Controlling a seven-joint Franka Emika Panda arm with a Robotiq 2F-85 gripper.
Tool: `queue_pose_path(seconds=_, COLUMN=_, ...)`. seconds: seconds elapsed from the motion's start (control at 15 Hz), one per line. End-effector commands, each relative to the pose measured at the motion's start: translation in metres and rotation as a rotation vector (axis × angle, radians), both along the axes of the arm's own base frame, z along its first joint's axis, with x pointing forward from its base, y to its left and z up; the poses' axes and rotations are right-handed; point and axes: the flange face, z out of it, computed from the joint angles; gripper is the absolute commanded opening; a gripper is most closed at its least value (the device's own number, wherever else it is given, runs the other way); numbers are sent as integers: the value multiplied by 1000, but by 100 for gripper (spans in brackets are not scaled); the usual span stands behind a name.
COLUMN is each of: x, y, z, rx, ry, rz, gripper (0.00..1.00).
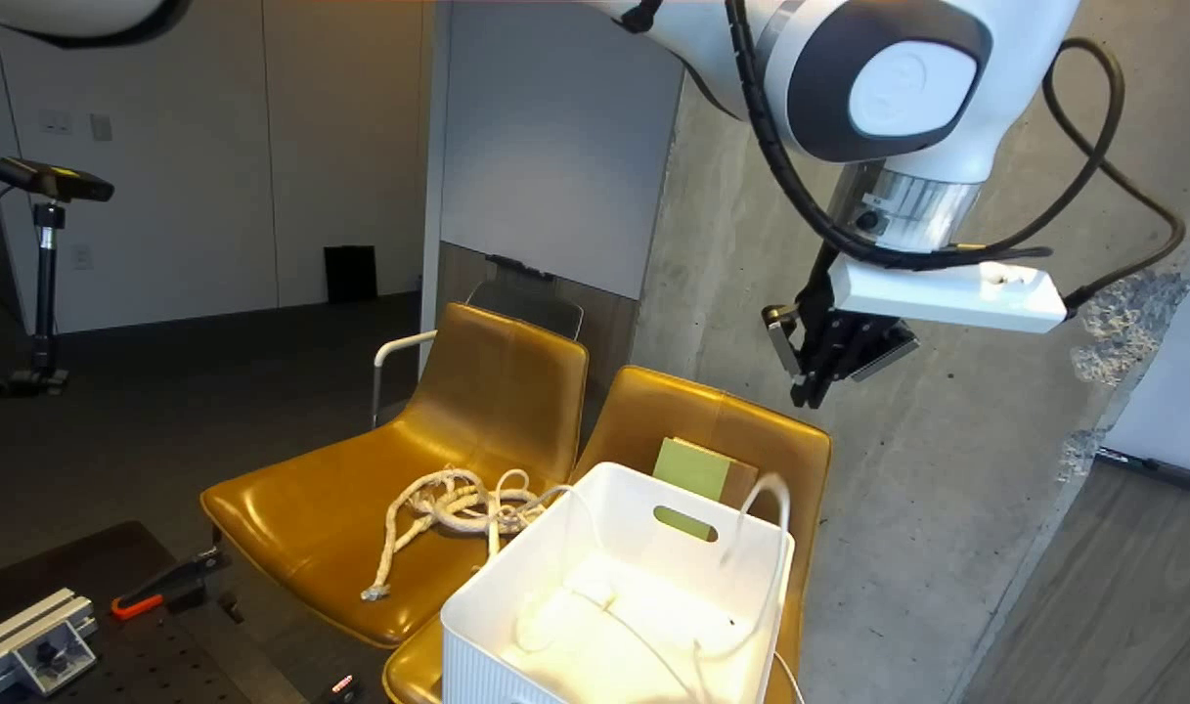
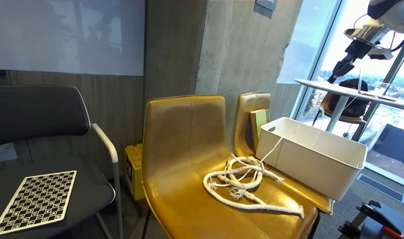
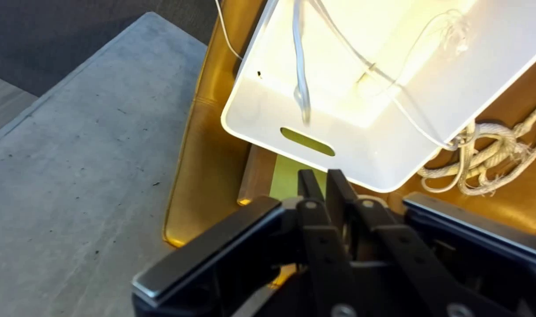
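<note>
While my black gripper [image 1: 808, 396] hung above, its fingers drawn almost together and holding nothing, the white rectangular plastic bin [image 3: 373, 154] lay below and ahead of my fingertips, its long axis slanting away rightward in the wrist view. Its slotted end stood nearest me, on my side of a pale curved tube [image 3: 301, 75] inside. Below my fingertips, a flat green-and-brown block [image 3: 284, 178] stood between that end and a mustard leather chair back [image 3: 215, 163]; to their right lay cream rope [image 2: 238, 183]; to their left, grey concrete [image 3: 83, 154].

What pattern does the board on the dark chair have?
The board has a black-and-white checkered pattern, shown best in an exterior view.
</note>
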Motion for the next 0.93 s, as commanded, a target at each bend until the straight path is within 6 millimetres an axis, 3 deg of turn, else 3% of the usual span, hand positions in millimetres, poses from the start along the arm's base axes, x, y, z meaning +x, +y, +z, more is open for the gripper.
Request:
queue_pose_path(seconds=0.0, x=-13, y=24, z=-24, rx=-1, ry=51, rz=51, gripper=12)
queue_pose_path(seconds=0.07, x=-15, y=30, z=-31, rx=-4, ry=60, rz=66, gripper=20)
queue_pose_path(seconds=0.13, x=-18, y=35, z=-36, rx=-2, ry=68, rz=76, gripper=36)
queue_pose_path(seconds=0.27, x=-25, y=47, z=-40, rx=20, ry=56, rz=111, gripper=45)
queue_pose_path(seconds=0.53, x=-49, y=89, z=-37, rx=51, ry=-52, rz=240, gripper=74)
queue_pose_path(seconds=0.73, x=-66, y=131, z=-27, rx=62, ry=-155, rz=352, gripper=95)
queue_pose_path(seconds=0.87, x=-75, y=167, z=-26, rx=51, ry=-215, rz=438, gripper=100)
